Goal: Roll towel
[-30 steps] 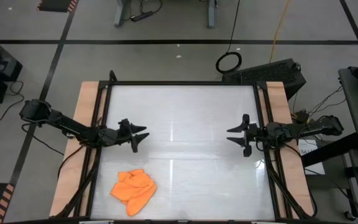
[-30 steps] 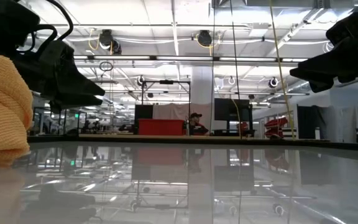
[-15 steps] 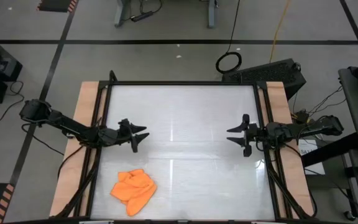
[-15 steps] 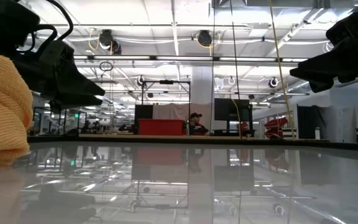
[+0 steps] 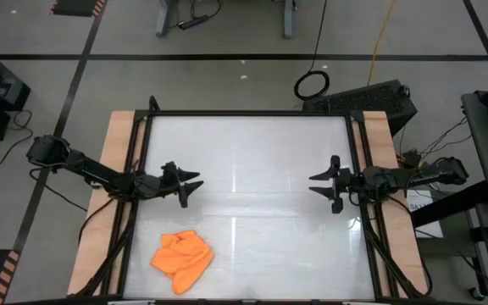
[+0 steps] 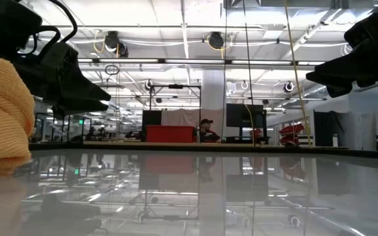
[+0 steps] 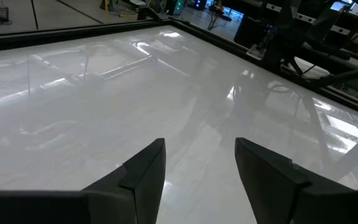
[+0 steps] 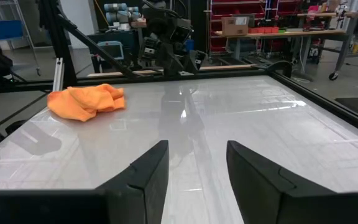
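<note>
The orange towel (image 5: 182, 259) lies crumpled in a loose heap on the white table, near the front left corner; it also shows in the low view (image 6: 4, 118) and the right wrist view (image 8: 87, 101). My left gripper (image 5: 195, 188) hovers open at the table's left side, a little farther back than the towel, and touches nothing. In its wrist view (image 7: 199, 167) only bare table lies between the fingers. My right gripper (image 5: 315, 184) hovers open at the table's right side, its fingers (image 8: 194, 163) pointing level toward the left arm.
Wooden strips (image 5: 113, 195) and black frame rails (image 5: 361, 169) run along the table's left and right sides. The glossy table top (image 5: 252, 152) between the two grippers holds nothing. A person (image 6: 207, 130) sits far off in the room beyond the table.
</note>
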